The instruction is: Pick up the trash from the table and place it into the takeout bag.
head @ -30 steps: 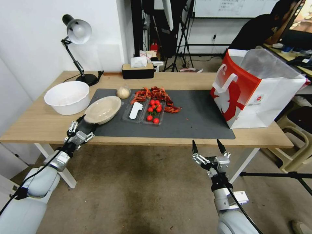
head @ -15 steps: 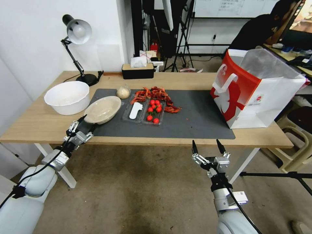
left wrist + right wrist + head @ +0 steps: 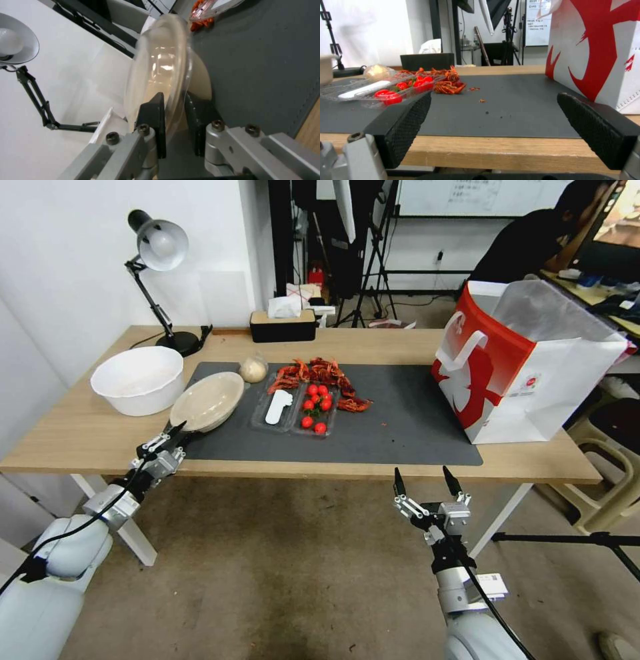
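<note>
On mat, left end: beige shallow bowl [image 3: 207,401], tilted, near rim lifted
left gripper [image 3: 175,433]: clamped on bowl rim
right gripper [image 3: 424,482]: spread wide, below table [image 3: 373,343] edge
takeout bag [image 3: 527,363]: upright, right end

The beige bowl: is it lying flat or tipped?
Tipped. The beige bowl has its near rim pinched in the left claw and raised off the mat.
</note>
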You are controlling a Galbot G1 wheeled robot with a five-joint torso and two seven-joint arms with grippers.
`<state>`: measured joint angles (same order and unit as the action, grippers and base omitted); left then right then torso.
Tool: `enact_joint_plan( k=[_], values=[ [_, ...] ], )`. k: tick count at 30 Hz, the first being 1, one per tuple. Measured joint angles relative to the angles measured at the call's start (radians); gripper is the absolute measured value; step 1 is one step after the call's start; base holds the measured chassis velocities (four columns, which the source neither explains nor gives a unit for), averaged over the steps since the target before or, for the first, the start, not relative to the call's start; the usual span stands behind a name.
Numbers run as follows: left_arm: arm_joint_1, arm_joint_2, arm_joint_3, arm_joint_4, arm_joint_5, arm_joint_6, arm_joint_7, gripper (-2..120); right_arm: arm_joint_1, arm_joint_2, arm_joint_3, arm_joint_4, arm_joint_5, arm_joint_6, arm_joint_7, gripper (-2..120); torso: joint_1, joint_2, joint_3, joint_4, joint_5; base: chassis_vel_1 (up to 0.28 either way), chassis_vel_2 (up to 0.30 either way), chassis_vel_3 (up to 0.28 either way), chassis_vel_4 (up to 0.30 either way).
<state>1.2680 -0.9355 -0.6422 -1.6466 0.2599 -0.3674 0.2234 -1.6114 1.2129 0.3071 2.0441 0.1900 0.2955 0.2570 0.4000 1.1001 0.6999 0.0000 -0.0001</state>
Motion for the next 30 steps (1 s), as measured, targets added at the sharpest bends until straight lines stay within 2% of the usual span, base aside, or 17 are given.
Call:
enact_joint_plan(
  k=[8,10,20,28,30],
  values=[
    [-0.004,0.003,-0.001,0.0,0.013,-0.013,0.005,7,-0.002,0.004,0.0,0.0,-0.002,0.003,0.0,95,0.0,0.0,0.0,0.0001,0.0001,0.0,0.0,0.0,0.0],
    [-0.008,0.003,0.0,-0.002,0.015,-0.02,0.009,1,-0.002,0.004,0.001,0.0,-0.003,0.003,0.0,95,0.0,0.0,0.0,0.0,0.0001,0.0,0.0,0.0,0.0],
    [-0.017,0.006,0.006,-0.025,0.01,-0.039,0.011,0,-0.004,0.006,0.003,0.002,-0.005,0.005,0.001,95,0.0,0.0,0.0,0.0,0.0,0.0,0.0,0.0,0.0],
    [-0.03,0.045,0.043,-0.085,-0.077,-0.04,0.014,0,-0.004,0.011,0.003,0.004,-0.012,0.005,0.001,95,0.0,0.0,0.0,0.0001,0.0001,0.0,0.0,0.0,0.0],
    [-0.066,0.091,0.104,-0.124,-0.156,-0.035,0.015,0,-0.005,0.016,0.003,0.005,-0.017,0.005,0.001,95,0.0,0.0,0.0,-0.0001,0.0002,0.0,0.0,0.0,0.0]
  ],
)
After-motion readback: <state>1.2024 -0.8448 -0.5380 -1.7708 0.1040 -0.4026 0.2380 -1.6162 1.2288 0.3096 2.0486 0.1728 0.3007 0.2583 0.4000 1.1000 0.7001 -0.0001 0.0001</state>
